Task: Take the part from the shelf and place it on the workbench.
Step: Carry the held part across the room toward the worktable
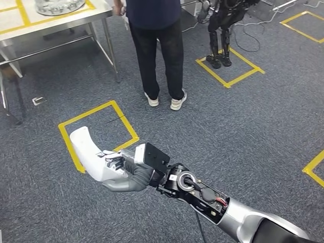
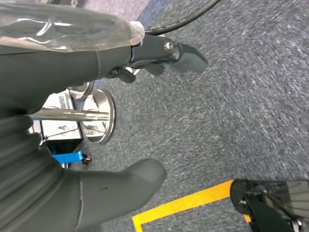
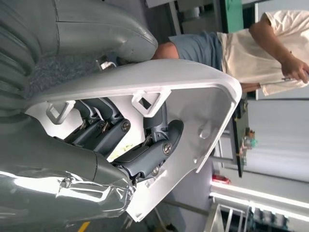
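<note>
Out over the grey carpet, ahead of the robot, the right hand [image 1: 126,169] held the white part [image 1: 89,152] — a curved moulded shell — with the fingers [image 3: 146,154] curled into its hollow inner side and the thumb [image 3: 105,34] pressed on the outer face, so the grip looked firm. The left hand [image 2: 73,121] hung with fingers apart and nothing in it. The part's long axis ran roughly level, away from the wrist toward the robot's left and slightly forward; its rounded free end pointed toward the yellow floor square [image 1: 97,131], with its hollow side turned to the palm. The counter [image 1: 49,20] stood well apart at the far left, and a person [image 1: 158,48] stood between. To carry well, I judged the hand should keep the shell level and the squeeze steady — the thin edge could slip — and give the person a wide berth on approach.
</note>
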Available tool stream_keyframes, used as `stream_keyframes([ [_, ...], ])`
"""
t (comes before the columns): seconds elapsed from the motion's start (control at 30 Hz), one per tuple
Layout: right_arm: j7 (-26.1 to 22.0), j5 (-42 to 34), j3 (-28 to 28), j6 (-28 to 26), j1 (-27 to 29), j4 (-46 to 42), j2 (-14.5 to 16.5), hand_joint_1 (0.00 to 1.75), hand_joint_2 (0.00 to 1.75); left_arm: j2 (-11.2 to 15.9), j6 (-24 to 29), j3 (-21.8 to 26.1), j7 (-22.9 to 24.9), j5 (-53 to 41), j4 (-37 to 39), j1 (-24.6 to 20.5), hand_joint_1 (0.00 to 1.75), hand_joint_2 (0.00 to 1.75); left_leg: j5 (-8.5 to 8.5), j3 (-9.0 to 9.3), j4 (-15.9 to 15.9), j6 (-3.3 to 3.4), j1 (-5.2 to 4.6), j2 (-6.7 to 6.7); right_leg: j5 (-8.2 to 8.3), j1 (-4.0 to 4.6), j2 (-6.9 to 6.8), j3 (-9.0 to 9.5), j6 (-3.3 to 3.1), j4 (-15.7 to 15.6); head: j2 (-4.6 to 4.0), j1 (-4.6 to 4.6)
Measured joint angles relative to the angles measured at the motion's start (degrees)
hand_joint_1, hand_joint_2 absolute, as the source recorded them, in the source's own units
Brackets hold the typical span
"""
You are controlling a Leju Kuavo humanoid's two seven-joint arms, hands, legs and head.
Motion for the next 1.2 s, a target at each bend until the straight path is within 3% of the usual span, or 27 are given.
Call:
stream_keyframes([
  [0.07,0.0,0.0,0.0,0.0,-0.2,0.0,0.0,1.75,1.75,0.0,0.0,0.0,0.0,0.1,0.0,0.0,0.00,1.75,0.22,0.17,-0.4,0.60,0.19,-0.93,-1.68,-0.23,1.16,-0.71,0.52,2.1,0.00,0.19],
  [0.17,0.1,0.0,0.1,0.0,-0.3,0.2,0.0,1.75,1.75,-0.1,0.2,0.0,0.0,0.1,0.0,-0.1,0.00,1.75,0.32,0.25,-0.5,1.20,0.20,-2.42,-7.08,-0.42,3.98,-5.60,0.84,13.0,0.00,0.96],
  [0.2,0.2,0.0,0.1,0.0,-0.2,0.2,0.0,1.75,1.75,0.0,0.3,0.0,0.0,0.2,0.0,-0.1,0.00,1.75,0.31,0.27,-0.5,1.27,0.15,-3.04,-7.96,-0.42,4.34,-7.14,0.86,16.1,0.00,1.15],
  [0.23,0.3,0.0,0.2,0.0,-0.2,0.3,0.0,1.75,1.75,0.0,0.4,0.0,0.0,0.2,0.0,-0.1,0.00,1.75,0.29,0.31,-0.4,1.29,0.11,-3.74,-7.73,-0.42,4.58,-7.83,0.82,17.2,0.00,1.27],
  [0.27,0.3,0.0,0.2,0.0,-0.2,0.3,0.0,1.75,1.75,0.0,0.4,0.0,0.0,0.3,0.0,0.0,0.00,1.75,0.28,0.37,-0.4,1.29,0.10,-4.47,-6.33,-0.43,4.77,-7.40,0.71,16.0,0.00,1.38],
  [0.3,0.3,0.0,0.3,0.0,-0.2,0.3,0.0,1.75,1.75,0.0,0.4,0.0,0.0,0.3,0.0,0.0,0.00,1.75,0.23,0.47,-0.3,1.25,0.10,-5.21,-4.11,-0.45,5.13,-5.98,0.54,12.7,0.00,1.52],
  [0.37,0.3,0.0,0.4,0.1,-0.3,0.3,0.0,1.75,1.75,-0.1,0.4,0.0,0.0,0.3,0.0,0.0,0.00,1.75,0.09,0.41,0.0,1.00,0.09,-6.55,-0.38,-0.61,7.20,-2.52,0.13,4.6,0.00,1.73],
  [0.43,0.3,0.1,0.5,0.1,-0.3,0.3,0.0,1.75,1.75,-0.1,0.4,0.0,0.0,0.3,0.0,0.0,0.00,1.75,0.12,-0.04,0.2,0.49,0.22,-7.57,0.57,-0.63,8.72,-1.05,-0.13,1.0,0.00,1.64],
  [0.5,0.3,0.1,0.5,0.1,-0.4,0.3,0.0,1.75,1.75,0.0,0.4,0.0,0.0,0.4,0.0,0.1,0.00,1.75,0.28,-0.37,0.2,-0.19,0.44,-8.35,0.66,-0.52,8.06,-0.92,-0.55,0.6,0.00,1.48],
  [0.53,0.3,0.1,0.5,0.1,-0.4,0.3,0.0,1.75,1.75,0.0,0.4,0.0,0.0,0.4,0.0,0.3,0.00,1.75,0.05,-0.53,0.5,-0.49,0.44,-7.75,0.80,-0.54,7.53,-0.74,-0.85,0.3,0.00,1.37],
  [0.6,0.3,0.1,0.5,0.1,-0.5,0.3,0.1,1.75,1.75,0.0,0.4,0.0,-0.1,0.3,0.0,0.3,0.00,1.75,-2.10,-2.27,4.1,-1.01,0.38,-5.03,1.05,-0.65,6.32,-0.39,-1.40,-0.2,0.00,0.68],
  [0.67,0.3,0.1,0.5,0.1,-0.5,0.3,0.1,1.75,1.75,0.0,0.4,0.0,-0.1,0.3,0.0,0.1,0.00,1.75,-5.80,-6.28,12.1,-1.52,0.48,-2.74,1.00,-0.52,5.02,-0.36,-1.63,-0.3,0.00,0.01],
  [0.73,0.3,0.1,0.6,0.1,-0.4,0.3,0.1,1.75,1.75,0.0,0.5,0.0,-0.1,0.3,0.0,0.1,0.00,1.75,-7.28,-9.12,17.5,-1.82,0.68,-2.33,0.90,-0.43,3.87,-0.38,-1.70,-0.3,0.00,-0.15],
  [0.77,0.4,0.2,0.6,0.1,-0.4,0.3,0.1,1.75,1.75,0.0,0.5,0.0,-0.1,0.3,0.0,0.1,0.00,1.75,-6.37,-8.77,16.8,-1.87,0.77,-2.26,0.83,-0.42,3.45,-0.35,-1.67,-0.3,0.00,-0.21],
  [0.8,0.3,0.4,0.6,0.1,-0.4,0.3,0.1,1.75,1.75,0.0,0.5,0.0,-0.1,0.3,0.0,0.1,0.00,1.75,-4.62,-7.20,13.7,-1.84,0.83,-2.14,0.77,-0.43,3.15,-0.29,-1.59,-0.3,0.00,-0.26],
  [0.87,0.2,0.6,0.6,0.4,-0.5,0.3,0.1,1.75,1.75,0.0,0.5,0.0,-0.1,0.4,0.0,0.1,0.00,1.75,-1.10,-2.51,5.0,-1.56,0.77,-1.54,0.57,-0.30,2.73,-0.17,-1.27,-0.2,0.00,-0.38],
  [0.93,0.0,0.7,0.7,0.9,-0.6,0.3,0.1,1.75,1.75,0.0,0.4,0.0,-0.1,0.4,0.0,0.1,0.00,1.75,0.09,-0.04,0.2,-0.99,0.54,-1.18,0.25,-0.04,2.61,-0.18,-0.91,0.0,0.00,-0.26],
  [1.07,0.1,0.6,0.8,1.2,-0.6,0.3,0.1,1.75,1.75,0.0,0.3,0.0,0.0,0.6,0.0,0.1,0.00,1.75,-0.09,0.24,-0.2,-0.68,0.28,-1.36,0.04,-0.03,2.66,-0.04,-1.87,0.0,0.00,0.25],
  [1.2,0.1,0.5,0.8,0.8,-0.6,0.3,0.1,1.75,1.75,0.0,0.3,0.0,0.2,0.5,0.0,0.1,0.00,1.75,-0.21,0.23,-0.1,-0.25,0.14,-1.36,0.31,-0.11,2.66,0.22,-1.14,-0.5,0.00,0.68],
])
